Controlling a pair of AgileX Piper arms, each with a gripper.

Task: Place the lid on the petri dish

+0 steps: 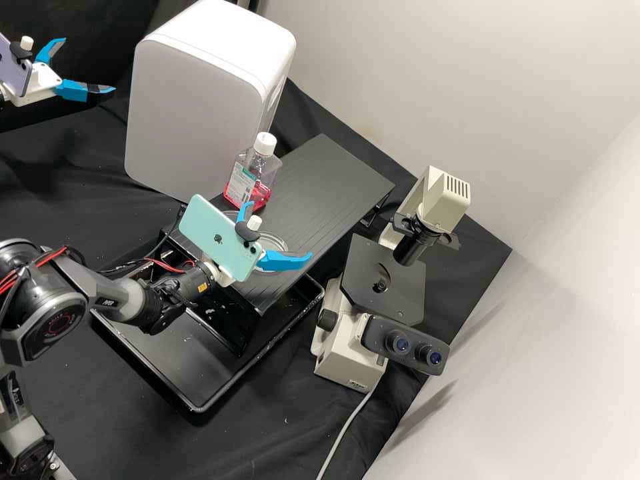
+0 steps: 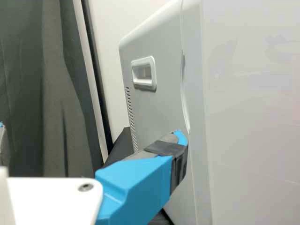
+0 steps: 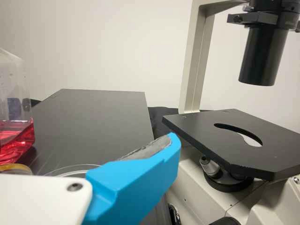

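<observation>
Right gripper (image 1: 281, 229): wide open, holding nothing, fingers on either side of the petri dish (image 1: 270, 240).
Petri dish: on the black platform (image 1: 333, 180), near the flask (image 1: 253, 175).
Risk: closing off-centre may push the petri dish away.
</observation>
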